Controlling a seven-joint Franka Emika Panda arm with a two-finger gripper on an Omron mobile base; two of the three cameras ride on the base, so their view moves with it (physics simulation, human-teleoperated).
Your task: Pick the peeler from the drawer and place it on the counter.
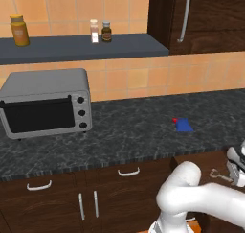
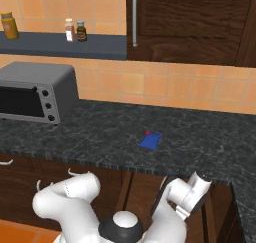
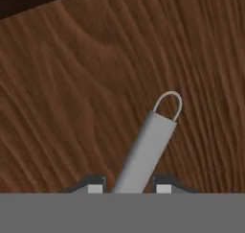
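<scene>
In the hand view the peeler [image 3: 146, 148] lies on the brown wooden floor of the drawer [image 3: 72, 93], its silver handle running up to a small wire loop. My gripper [image 3: 129, 188] is down over it, and the two dark fingertips [image 3: 95, 187] sit open on either side of the handle's near end. From the left base view the hand [image 1: 235, 169] reaches into the open drawer [image 1: 203, 161] at the lower right, with the peeler [image 1: 218, 174] poking out to its left. The black speckled counter [image 1: 134, 131] runs above the drawer.
A flat blue piece with a red tip [image 1: 183, 125] lies on the counter right of centre. A grey toaster oven [image 1: 45, 102] stands at the left. The wall shelf [image 1: 81, 47] carries an orange jar and two small bottles. A tall dark cabinet [image 1: 201, 16] hangs at upper right.
</scene>
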